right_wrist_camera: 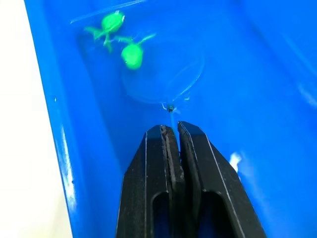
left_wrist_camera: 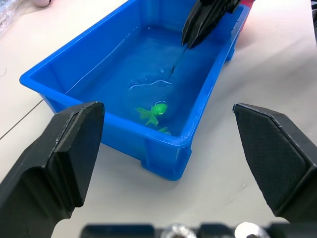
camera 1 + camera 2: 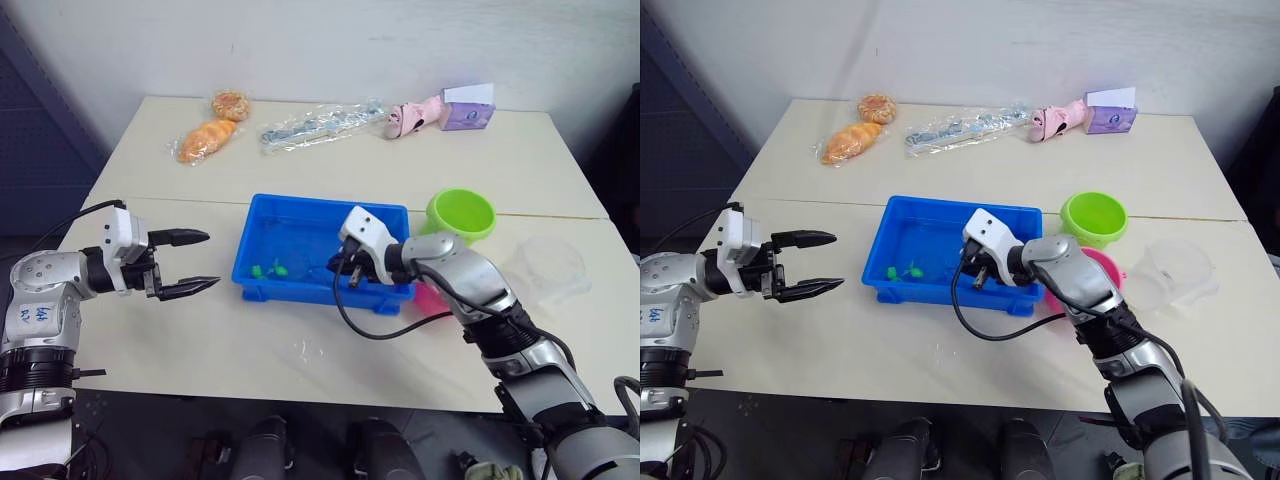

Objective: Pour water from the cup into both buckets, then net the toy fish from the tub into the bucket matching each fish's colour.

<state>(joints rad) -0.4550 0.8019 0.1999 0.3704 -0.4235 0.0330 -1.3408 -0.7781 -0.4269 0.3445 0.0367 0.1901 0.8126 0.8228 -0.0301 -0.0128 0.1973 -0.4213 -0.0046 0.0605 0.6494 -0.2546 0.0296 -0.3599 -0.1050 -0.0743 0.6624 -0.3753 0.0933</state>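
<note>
The blue tub (image 3: 322,203) holds water and two green toy fish (image 1: 113,22) (image 1: 132,55) near its left end. My right gripper (image 1: 171,130) reaches down into the tub and is shut on the thin handle of the net (image 1: 163,74). The net's hoop lies under water just beside the nearer fish. To the right of the tub stand the lime green bucket (image 3: 461,215) and the pink bucket (image 3: 1106,268), which is partly hidden by my right arm. The clear cup (image 3: 546,268) rests at the far right. My left gripper (image 3: 211,260) hovers open, left of the tub.
At the back of the table lie two wrapped breads (image 3: 205,140), a clear bag of metal items (image 3: 320,125), a pink toy (image 3: 415,117) and a purple box (image 3: 468,108). A seam crosses the table behind the tub.
</note>
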